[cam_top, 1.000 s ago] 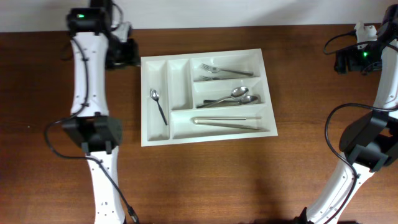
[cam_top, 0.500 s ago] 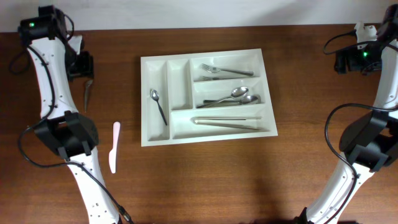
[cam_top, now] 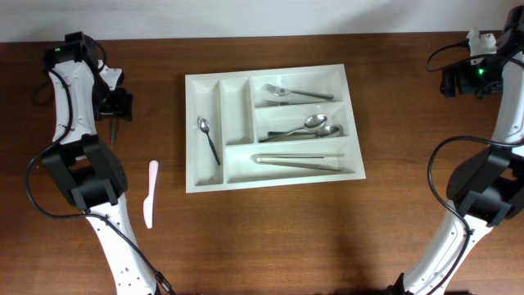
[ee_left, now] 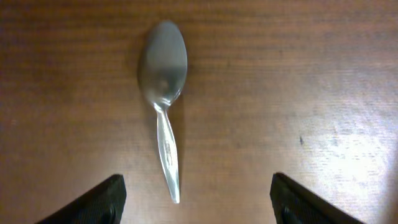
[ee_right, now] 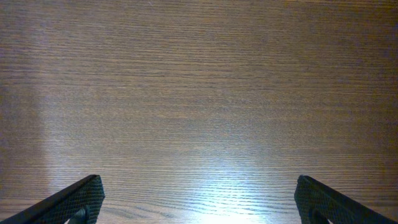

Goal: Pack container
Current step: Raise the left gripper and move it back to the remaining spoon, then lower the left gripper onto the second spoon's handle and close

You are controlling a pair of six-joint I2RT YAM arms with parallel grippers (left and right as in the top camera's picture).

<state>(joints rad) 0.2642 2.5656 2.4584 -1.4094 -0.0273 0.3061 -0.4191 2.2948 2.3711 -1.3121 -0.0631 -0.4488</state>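
L gripper [ee_left: 196,193]: jaws apart, gripping nothing. A metal spoon [ee_left: 163,93] lies flat on the table [ee_right: 199,93] ahead of the jaws. Its bowl is at the far end and its handle runs back toward the gap. The handle tip sits between the two fingertips, nearer the L one, touching neither.

R gripper [ee_right: 199,193]: jaws wide apart, bare wood between and ahead of them.

Tray [cam_top: 237,115]: flat on the table, between the two grippers and well apart from both, nearer the L jaws.

Tray contents, overhead view:
- Narrow compartment closest to the L jaws: one small spoon [cam_top: 209,139].
- Top long compartment: forks [cam_top: 299,94].
- Mid long compartment: spoons [cam_top: 307,127].
- Bottom long compartment: long metal pieces [cam_top: 299,160], type cannot be told.

A pink knife [cam_top: 151,192] lies on the table outside the tray, beside the L arm and apart from the L jaws.
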